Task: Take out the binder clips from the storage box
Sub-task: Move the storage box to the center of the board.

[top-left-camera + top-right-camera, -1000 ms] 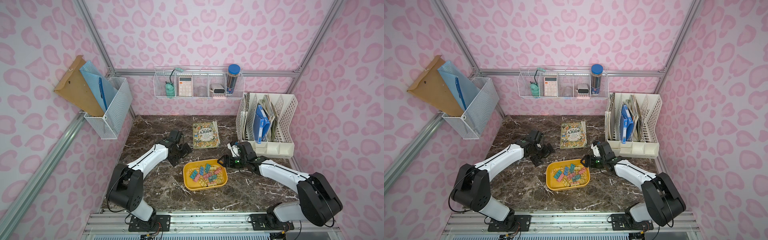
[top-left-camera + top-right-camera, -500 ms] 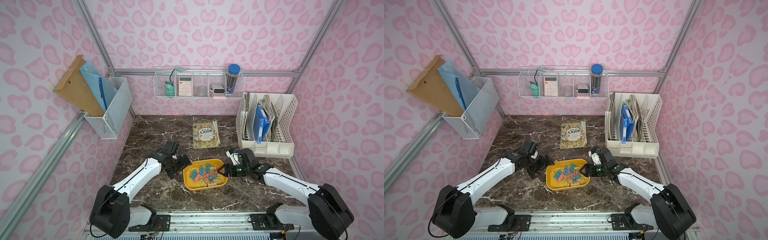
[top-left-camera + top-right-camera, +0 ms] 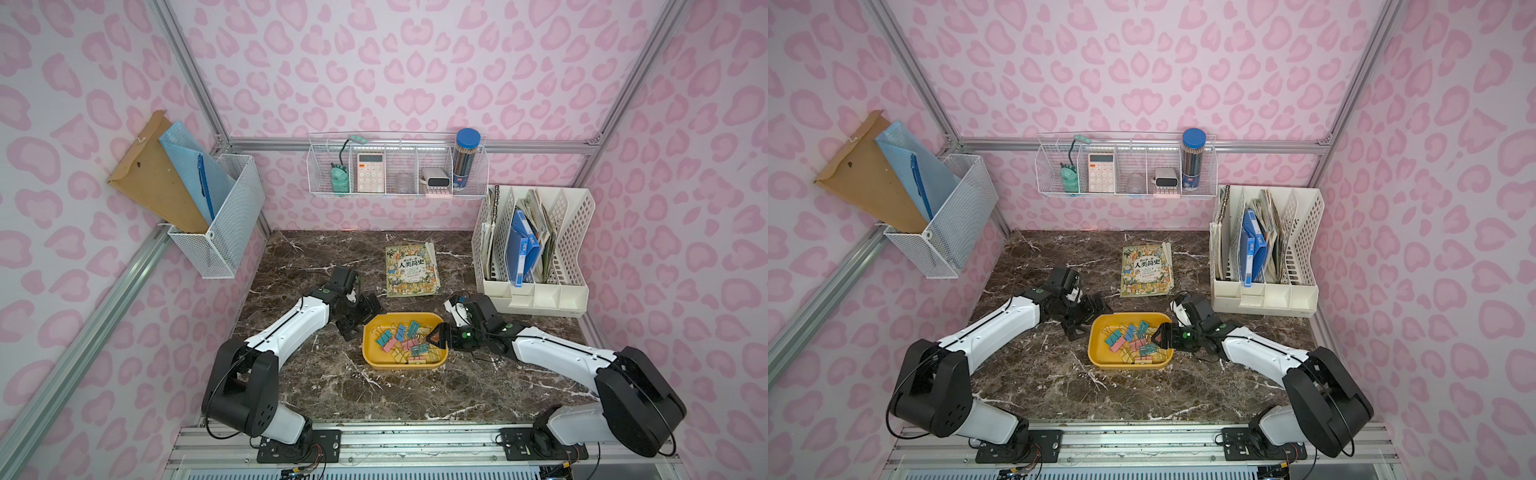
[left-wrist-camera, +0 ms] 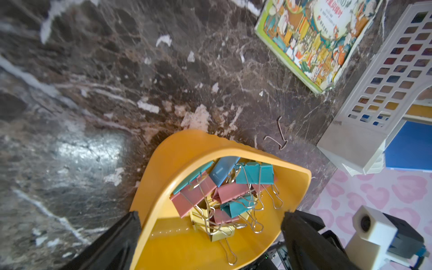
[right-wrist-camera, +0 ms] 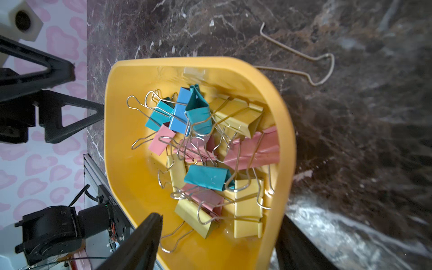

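On the dark marble tabletop (image 3: 299, 382), the shallow yellow plastic storage box (image 3: 399, 365) holds the pastel binder clips (image 3: 405, 338); our left hand (image 3: 360, 319) and right hand (image 3: 435, 335) flank it, both spread apart, presumably to reach in.

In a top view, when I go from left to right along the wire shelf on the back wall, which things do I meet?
The green gadget with a bent neck, calculator, small clear object, white boxy device, blue-lidded pencil jar.

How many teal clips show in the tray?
3 teal clips, all in the tray: two flank the blue clip, one lies on yellow clips; the pile may hide more.
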